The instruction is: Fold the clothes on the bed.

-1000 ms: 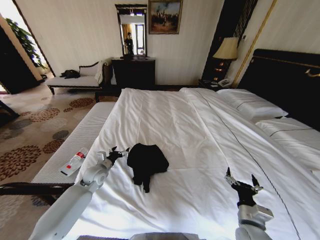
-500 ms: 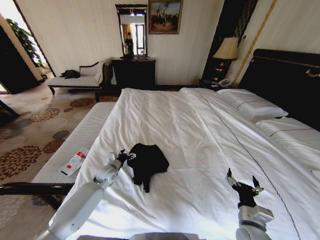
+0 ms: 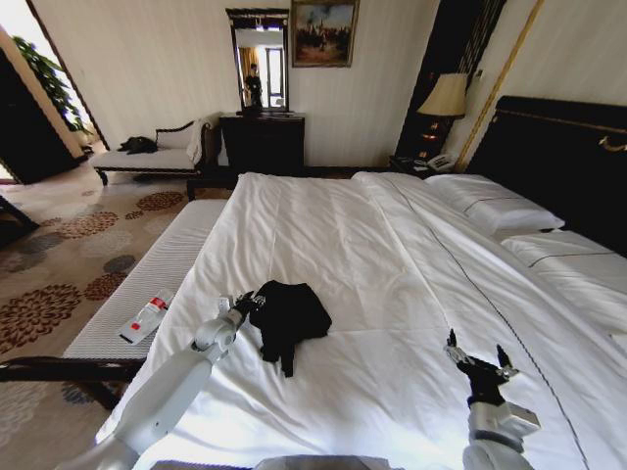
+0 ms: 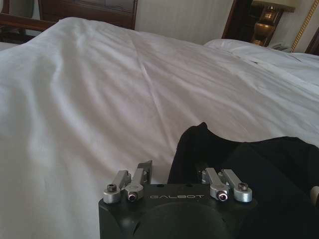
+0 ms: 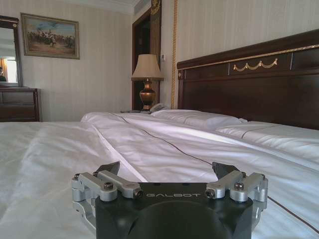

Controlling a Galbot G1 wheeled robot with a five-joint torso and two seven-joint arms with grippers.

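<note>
We see broad bare sheet on the bed [image 3: 392,255] around the black garment [image 3: 289,315], open toward the pillows [image 3: 495,206] and the foot. Only the left gripper [image 3: 247,302], at the garment's edge, crowds it; the right gripper [image 3: 480,358] hovers well apart with jaws spread.

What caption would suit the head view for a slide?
Left gripper reaches the edge of a black garment on the white bed; right gripper hovers open.
</note>
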